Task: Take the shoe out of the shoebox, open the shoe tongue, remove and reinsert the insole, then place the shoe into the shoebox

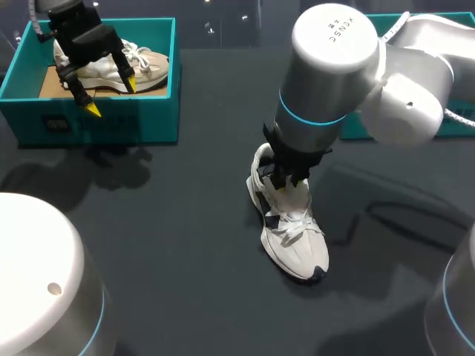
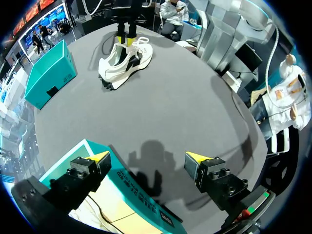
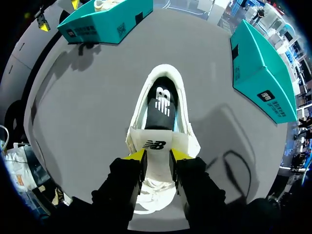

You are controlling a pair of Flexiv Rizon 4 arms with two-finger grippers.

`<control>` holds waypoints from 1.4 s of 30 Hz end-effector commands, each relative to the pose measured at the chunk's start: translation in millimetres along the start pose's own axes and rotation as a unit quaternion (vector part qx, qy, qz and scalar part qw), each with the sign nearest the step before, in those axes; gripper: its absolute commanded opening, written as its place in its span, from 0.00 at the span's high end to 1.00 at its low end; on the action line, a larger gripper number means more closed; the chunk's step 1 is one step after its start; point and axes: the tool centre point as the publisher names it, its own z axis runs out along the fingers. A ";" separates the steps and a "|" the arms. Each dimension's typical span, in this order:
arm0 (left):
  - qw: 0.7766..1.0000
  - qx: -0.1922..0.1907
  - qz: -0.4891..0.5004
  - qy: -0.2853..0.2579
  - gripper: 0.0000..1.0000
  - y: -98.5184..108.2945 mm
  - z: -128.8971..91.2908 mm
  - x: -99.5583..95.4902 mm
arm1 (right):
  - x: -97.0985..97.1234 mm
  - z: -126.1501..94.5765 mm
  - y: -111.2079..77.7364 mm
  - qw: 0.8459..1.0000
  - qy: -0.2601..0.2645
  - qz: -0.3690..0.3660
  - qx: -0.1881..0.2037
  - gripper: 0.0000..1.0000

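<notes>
Teal shoeboxes, head view: two, left shoebox (image 1: 89, 111) upper left, right shoebox (image 1: 464, 130) upper right.
White shoes: two, table shoe (image 1: 293, 237) centre, boxed shoe (image 1: 141, 67) in left shoebox.
Left wrist view: left gripper (image 2: 148, 157) spread over left shoebox.
Right wrist view: right gripper (image 3: 157, 157) pinching tongue (image 3: 156, 144).

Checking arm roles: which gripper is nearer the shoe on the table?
Right. Right gripper clamps the tongue of the shoe; left gripper hangs over the shoebox, far off.

White shoe (image 1: 294, 239) stands upright (tongue (image 3: 155, 145) pulled up).
</notes>
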 end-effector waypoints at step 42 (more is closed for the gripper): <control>1.000 -0.001 0.000 0.001 0.00 0.2 -0.6 0.2 | -2.1 45.7 -14.4 0.995 0.008 0.077 0.054 0.64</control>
